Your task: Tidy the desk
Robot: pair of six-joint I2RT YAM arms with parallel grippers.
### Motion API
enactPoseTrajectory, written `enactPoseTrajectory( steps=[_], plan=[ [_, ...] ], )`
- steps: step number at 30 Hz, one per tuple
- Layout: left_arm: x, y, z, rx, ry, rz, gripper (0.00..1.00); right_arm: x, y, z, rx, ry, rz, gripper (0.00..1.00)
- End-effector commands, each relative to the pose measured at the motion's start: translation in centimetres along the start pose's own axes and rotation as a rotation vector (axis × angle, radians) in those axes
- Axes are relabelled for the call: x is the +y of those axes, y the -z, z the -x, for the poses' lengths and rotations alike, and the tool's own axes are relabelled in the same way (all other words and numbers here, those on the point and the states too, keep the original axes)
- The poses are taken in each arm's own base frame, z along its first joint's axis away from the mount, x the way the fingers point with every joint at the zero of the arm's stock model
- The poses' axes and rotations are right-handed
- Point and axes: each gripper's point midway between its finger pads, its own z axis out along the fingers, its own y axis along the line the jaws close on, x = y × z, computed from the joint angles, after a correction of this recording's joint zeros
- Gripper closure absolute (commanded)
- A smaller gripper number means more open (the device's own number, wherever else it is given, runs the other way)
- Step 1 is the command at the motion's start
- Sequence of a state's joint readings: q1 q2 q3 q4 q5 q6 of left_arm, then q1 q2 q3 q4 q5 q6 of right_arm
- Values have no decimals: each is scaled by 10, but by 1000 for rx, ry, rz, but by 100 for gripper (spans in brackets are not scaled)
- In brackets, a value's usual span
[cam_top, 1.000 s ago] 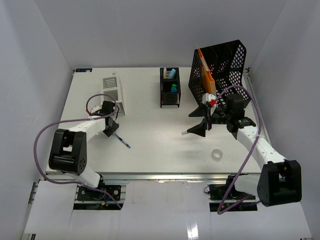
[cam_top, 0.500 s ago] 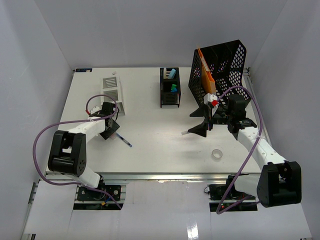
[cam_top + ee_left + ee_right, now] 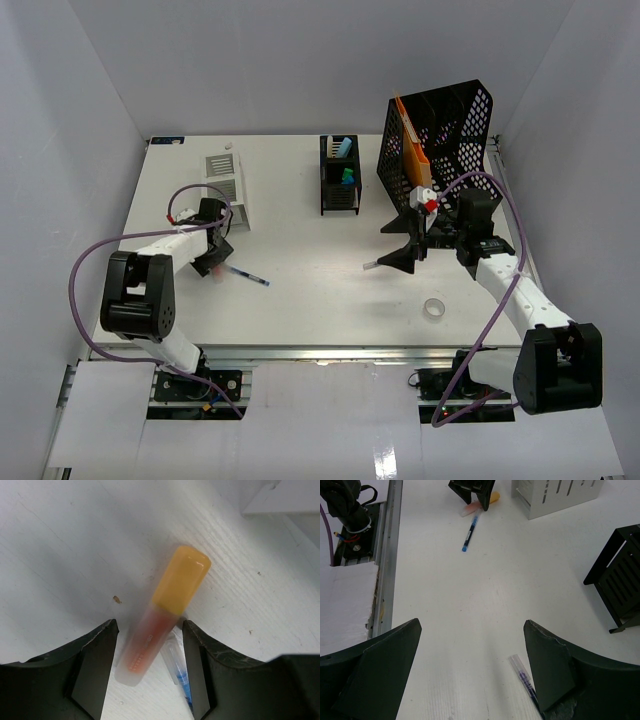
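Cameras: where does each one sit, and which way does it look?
Top external: high behind the arms, looking down at the big white desk; both arms show.
Left wrist: on the left arm, looking down at an orange-capped clear marker; the open left pincer frames it.
Right wrist: on the right arm, looking across the desk at the left arm; its open right pincer shows below.
Shared: both wrist views show that marker and a thin blue pen.

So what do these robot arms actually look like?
The left arm and right arm are white tubes with chunky black joints. A purple cable loops along each. The fingers are black wedges; a red-and-white piece sits near the right arm's end.
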State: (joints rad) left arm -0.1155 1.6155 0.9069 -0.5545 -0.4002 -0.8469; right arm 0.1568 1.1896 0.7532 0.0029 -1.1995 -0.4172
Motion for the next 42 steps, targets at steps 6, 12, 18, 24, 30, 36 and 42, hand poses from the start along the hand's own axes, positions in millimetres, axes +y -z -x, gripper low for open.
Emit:
enactPoseTrajectory(
  steps=[6,12,18,24,30,36,42],
  plan=[
    [9,-1,7,-23,-4,9,67,4,3,8,-25,33,15,11],
    [22,11,4,-54,18,-5,86,4,5,9,-31,30,17,11],
    [13,47,12,-89,60,-162,99,5,6,10,-37,25,22,11],
    [-71,129,-17,-57,-114,-882,100,5,5,10,-33,-7,17,10],
    [-117,247,-102,8,-483,-1541,100,1,-9,20,-16,-184,5,11],
    [-147,279,-162,-48,-729,-1655,100,-3,-36,32,28,-439,16,13],
    [-179,277,-174,-116,-756,-1627,100,-28,-52,30,90,-691,-161,17]
  ],
)
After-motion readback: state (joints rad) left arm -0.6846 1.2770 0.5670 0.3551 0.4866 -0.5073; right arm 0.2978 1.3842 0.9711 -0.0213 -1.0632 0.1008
